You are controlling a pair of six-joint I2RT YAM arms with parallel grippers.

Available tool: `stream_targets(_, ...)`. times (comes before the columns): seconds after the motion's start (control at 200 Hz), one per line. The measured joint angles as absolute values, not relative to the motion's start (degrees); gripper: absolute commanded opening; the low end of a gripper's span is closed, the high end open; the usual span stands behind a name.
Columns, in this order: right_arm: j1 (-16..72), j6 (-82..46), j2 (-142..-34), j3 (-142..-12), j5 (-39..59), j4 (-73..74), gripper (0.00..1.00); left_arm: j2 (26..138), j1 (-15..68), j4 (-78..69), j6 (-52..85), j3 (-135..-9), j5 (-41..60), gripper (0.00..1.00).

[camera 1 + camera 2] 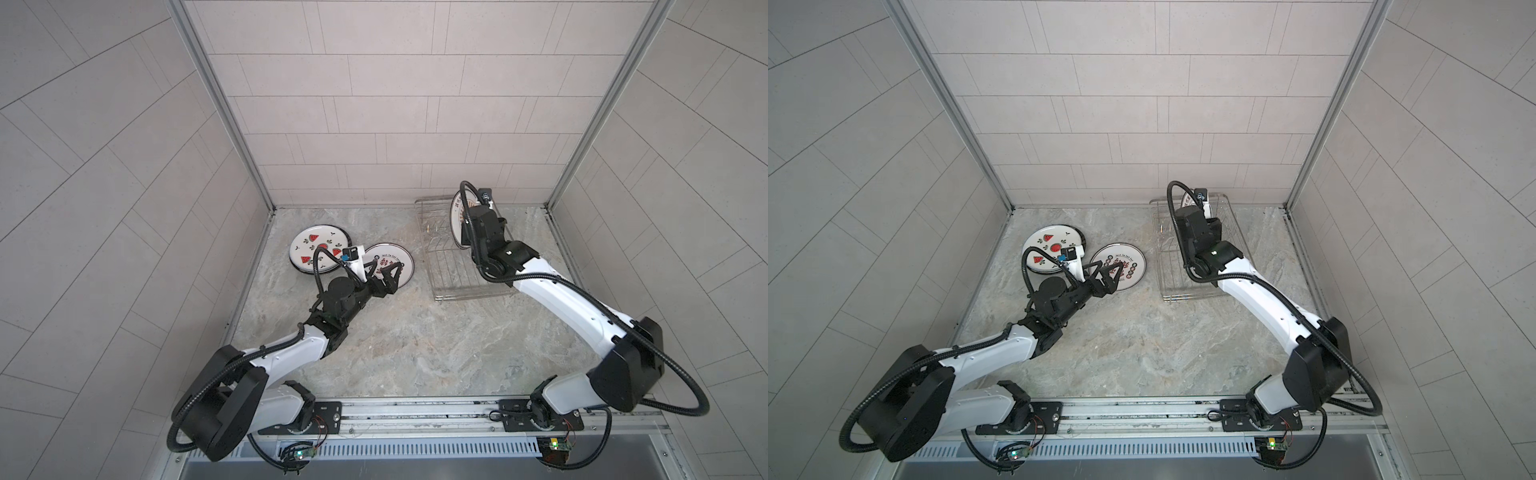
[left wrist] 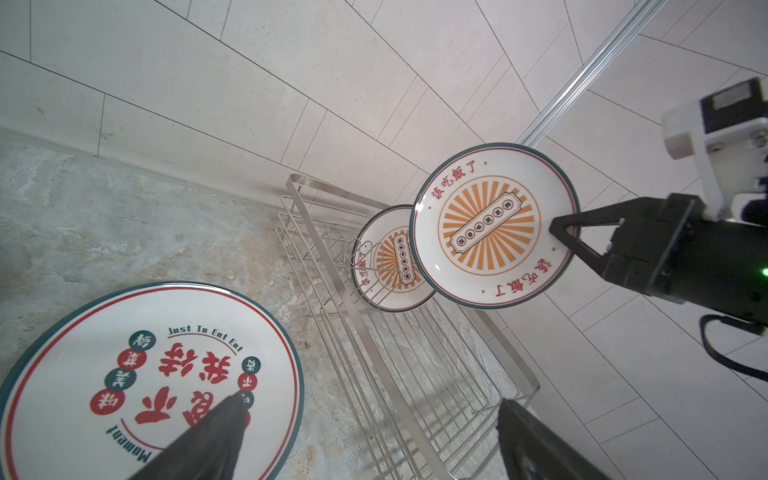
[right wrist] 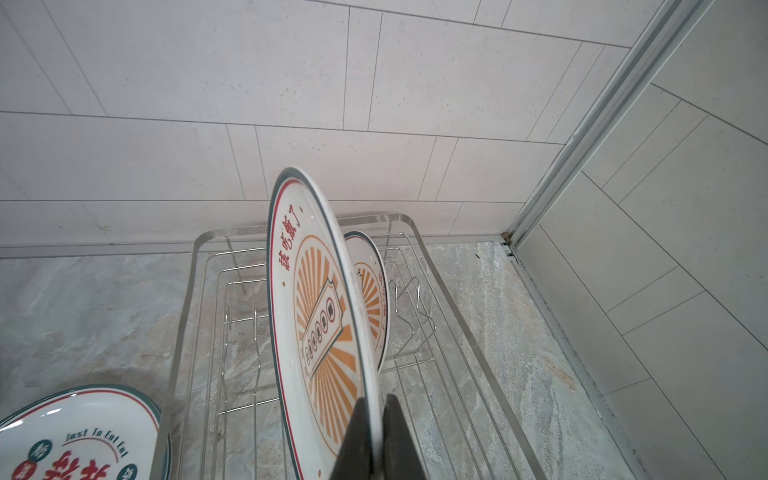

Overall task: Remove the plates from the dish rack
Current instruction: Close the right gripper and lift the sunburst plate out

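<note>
Hanging wide open, the left fingers [image 2: 216,436] are over the red-character plate [image 2: 62,374], flat on the bench [image 1: 415,353] left of the dish rack [image 1: 453,270]. The right fingers [image 3: 353,444] pinch a sunburst plate [image 3: 320,316] by its edge above the dish rack. A second sunburst plate [image 3: 372,291] stands inside.

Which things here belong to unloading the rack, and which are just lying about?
Job:
rack
sunburst plate, held by the right end effector
second sunburst plate, upright in the rack
character plate and watermelon plate, flat on the table
left end effector, open

Not the job:
table
walls
</note>
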State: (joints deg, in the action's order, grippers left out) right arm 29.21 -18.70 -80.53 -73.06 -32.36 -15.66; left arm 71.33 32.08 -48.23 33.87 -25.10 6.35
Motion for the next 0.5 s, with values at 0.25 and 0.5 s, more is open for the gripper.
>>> stream_targets(0.25,21.39,-21.26,-70.81,-60.36,-14.22,-9.15,0.0,68.49,32.08,-47.35,34.04,-24.67,6.15,1.0)
stream_targets(0.5,13.72,-25.71,-68.12,-51.94,5.41,-0.95,0.0,64.79,32.1,-47.09,34.09,-23.27,6.66,1.0)
